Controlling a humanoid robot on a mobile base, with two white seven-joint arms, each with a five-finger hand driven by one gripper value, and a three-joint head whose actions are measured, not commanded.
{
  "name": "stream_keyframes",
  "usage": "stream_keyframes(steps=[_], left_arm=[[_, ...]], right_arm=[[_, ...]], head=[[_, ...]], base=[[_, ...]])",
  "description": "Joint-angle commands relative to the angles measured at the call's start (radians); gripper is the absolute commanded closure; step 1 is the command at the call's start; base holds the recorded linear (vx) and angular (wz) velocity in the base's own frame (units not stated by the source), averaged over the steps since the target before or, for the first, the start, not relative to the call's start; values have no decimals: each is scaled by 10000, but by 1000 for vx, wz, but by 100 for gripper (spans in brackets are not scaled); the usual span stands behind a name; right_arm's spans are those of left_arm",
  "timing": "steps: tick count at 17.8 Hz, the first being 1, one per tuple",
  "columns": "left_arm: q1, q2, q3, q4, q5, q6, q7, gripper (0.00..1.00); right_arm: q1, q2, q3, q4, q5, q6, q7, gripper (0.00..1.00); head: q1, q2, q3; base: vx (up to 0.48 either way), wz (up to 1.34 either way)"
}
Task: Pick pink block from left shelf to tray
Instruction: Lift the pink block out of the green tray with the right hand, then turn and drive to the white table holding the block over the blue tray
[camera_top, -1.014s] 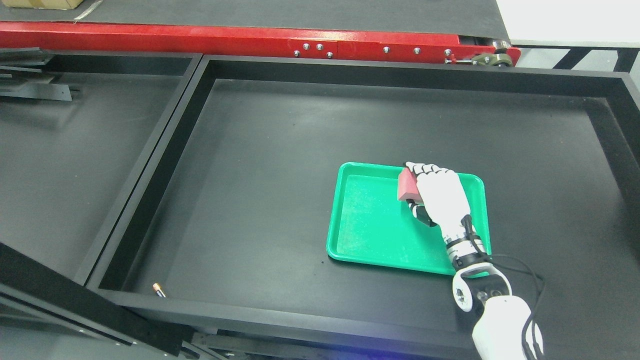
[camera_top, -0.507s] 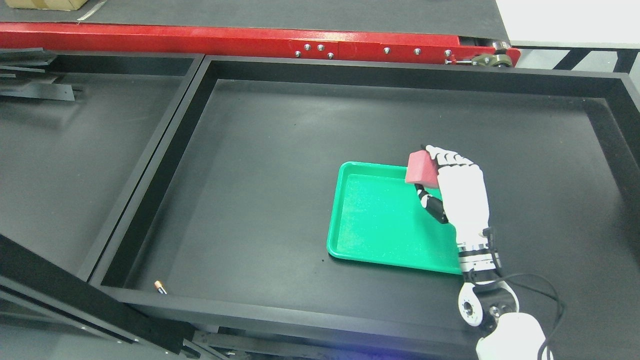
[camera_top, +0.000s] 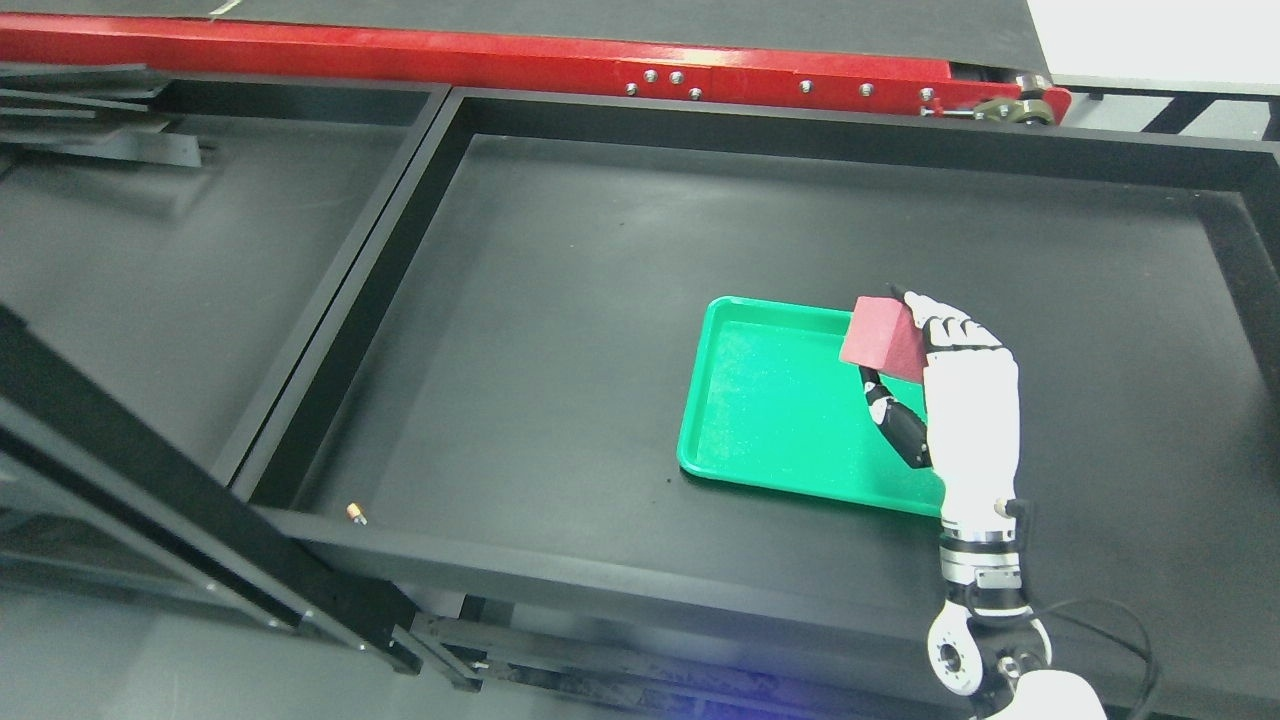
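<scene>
- The pink block (camera_top: 882, 337) is held up over the far right part of the green tray (camera_top: 770, 410), tilted, with its lower edge clear of the tray floor as far as the head view shows.
- The right hand (camera_top: 965, 400) grips it: the white fingers (camera_top: 950, 328) curl along the block's right side, and the dark thumb (camera_top: 900, 425) reaches up under it from below.
- The hand's back faces the camera; its wrist and arm come in from the lower right corner, crossing the tray's near right corner.
- The tray lies flat on the black floor of the large right bin (camera_top: 600, 250), right of the bin's middle, and nothing rests in it.
- A small, light-coloured thing (camera_top: 355, 514), too small to tell what it is, lies in the bin's near left corner, well apart from the tray.
- A black divider wall (camera_top: 350, 270) separates this bin from the left bin (camera_top: 150, 260), where dark flat bars (camera_top: 100, 145) lie at the far end.
- A red beam (camera_top: 500, 60) with bolts runs along the far side behind both bins.
- A black frame bar (camera_top: 180, 520) crosses the lower left of the view diagonally.
</scene>
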Motion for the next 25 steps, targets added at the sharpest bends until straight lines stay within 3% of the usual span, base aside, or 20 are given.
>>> stream_keyframes(steps=[1, 25], left_arm=[[-291, 175, 0, -174, 0, -4, 4, 0], [-306, 175, 0, -174, 0, -4, 4, 0]], right_arm=[[296, -175, -50, -576, -88, -34, -24, 95], [373, -175, -50, -560, -88, -34, -8, 95]], head=[[0, 0, 0], [0, 1, 0]], base=[[-122, 213], [-172, 603]])
